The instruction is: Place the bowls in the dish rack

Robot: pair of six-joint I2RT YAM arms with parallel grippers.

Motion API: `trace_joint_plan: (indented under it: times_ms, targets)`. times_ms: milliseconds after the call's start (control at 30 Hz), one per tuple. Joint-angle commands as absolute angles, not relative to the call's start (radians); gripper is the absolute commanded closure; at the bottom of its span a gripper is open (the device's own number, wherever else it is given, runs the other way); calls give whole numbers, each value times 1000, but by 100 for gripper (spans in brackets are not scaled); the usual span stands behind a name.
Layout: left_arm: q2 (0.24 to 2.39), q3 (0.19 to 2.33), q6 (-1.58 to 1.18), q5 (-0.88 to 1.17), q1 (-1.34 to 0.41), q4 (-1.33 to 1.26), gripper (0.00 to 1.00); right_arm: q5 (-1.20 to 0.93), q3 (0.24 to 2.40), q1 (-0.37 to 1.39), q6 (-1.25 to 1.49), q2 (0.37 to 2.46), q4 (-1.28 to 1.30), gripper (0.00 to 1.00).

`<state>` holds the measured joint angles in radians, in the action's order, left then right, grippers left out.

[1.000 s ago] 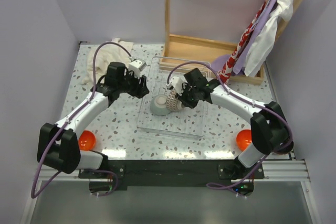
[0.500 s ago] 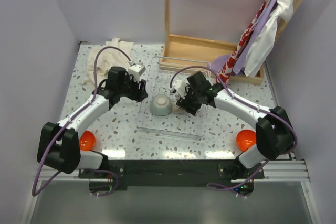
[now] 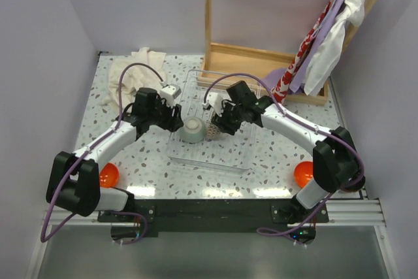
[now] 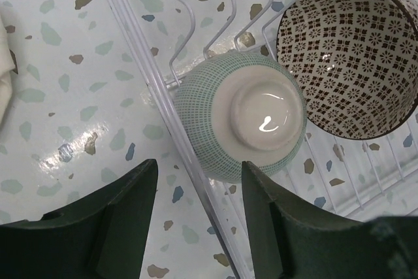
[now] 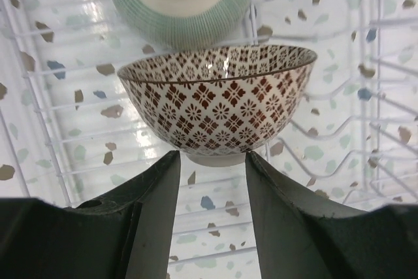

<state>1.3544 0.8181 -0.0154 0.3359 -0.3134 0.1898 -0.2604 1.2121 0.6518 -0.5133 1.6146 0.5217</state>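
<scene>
In the overhead view the rack [image 3: 215, 159] sits mid-frame on the table [image 3: 274, 155], its clear bars hard to trace against the speckled top. Two bowls lie against its left side, touching. The green bowl [image 3: 192, 130] is foot up. Just right of it, the patterned bowl [image 3: 213, 132] is tipped and half hidden under the right gripper [image 3: 218, 122]. The left wrist view shows the left gripper [image 4: 199, 174] with its fingers well apart and nothing between them. The green bowl's rim lies just past the tips there, and the patterned bowl is cut off at the upper right edge. In the right wrist view the fingers [image 5: 157, 207] stand apart on either side of the patterned bowl's pale foot; whether they press it or only flank it I cannot tell. The top edge of that view crops the green bowl. An orange bowl [image 3: 108, 174] at lower left and a second orange bowl [image 3: 303, 173] at lower right rest on the table outside the rack, each partly covered by an arm. A cloth [image 3: 127, 73] lies at upper left. A wooden frame [image 3: 255, 53] and hanging fabrics [image 3: 326, 37] fill the upper right.
</scene>
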Motion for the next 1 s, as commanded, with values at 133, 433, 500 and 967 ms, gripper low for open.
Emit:
trace_joint_plan:
  times_ms: [133, 433, 500, 967]
  targets:
    - [1321, 804, -44, 307, -285, 135, 42, -354, 1339, 747, -589, 1638, 511, 52]
    - [1307, 790, -54, 308, -252, 133, 42, -333, 1420, 808, -555, 1776, 514, 52]
    - [1302, 788, -58, 308, -244, 133, 42, -331, 1434, 818, -543, 1805, 508, 52]
    - [1255, 811, -58, 325, -204, 149, 43, -244, 1352, 810, -534, 1594, 497, 55]
